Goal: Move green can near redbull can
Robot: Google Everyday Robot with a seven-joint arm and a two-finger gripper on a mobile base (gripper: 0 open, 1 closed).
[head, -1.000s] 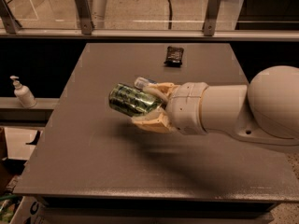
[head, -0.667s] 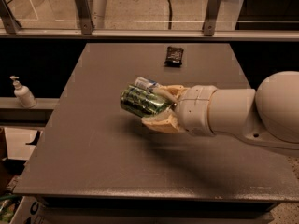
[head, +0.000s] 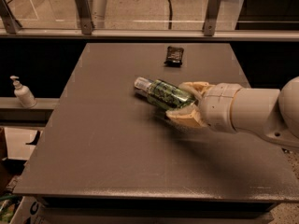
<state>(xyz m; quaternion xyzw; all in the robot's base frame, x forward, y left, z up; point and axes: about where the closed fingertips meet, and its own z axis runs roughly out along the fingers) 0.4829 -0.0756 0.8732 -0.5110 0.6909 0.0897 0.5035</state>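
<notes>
My gripper reaches in from the right over the middle of the grey table and is shut on the green can. The can is dark green with pale markings. It is held on its side, pointing left and away, just above the tabletop. The redbull can shows as a slim silver end right at the green can's far left end. The rest of it is hidden behind the green can, and I cannot tell whether the two cans touch.
A small black packet lies near the table's far edge. A white pump bottle stands on a ledge left of the table. A railing with metal posts runs behind the table.
My gripper has carried the green can to the right and a little farther away. The redbull can and the black packet have not moved.
</notes>
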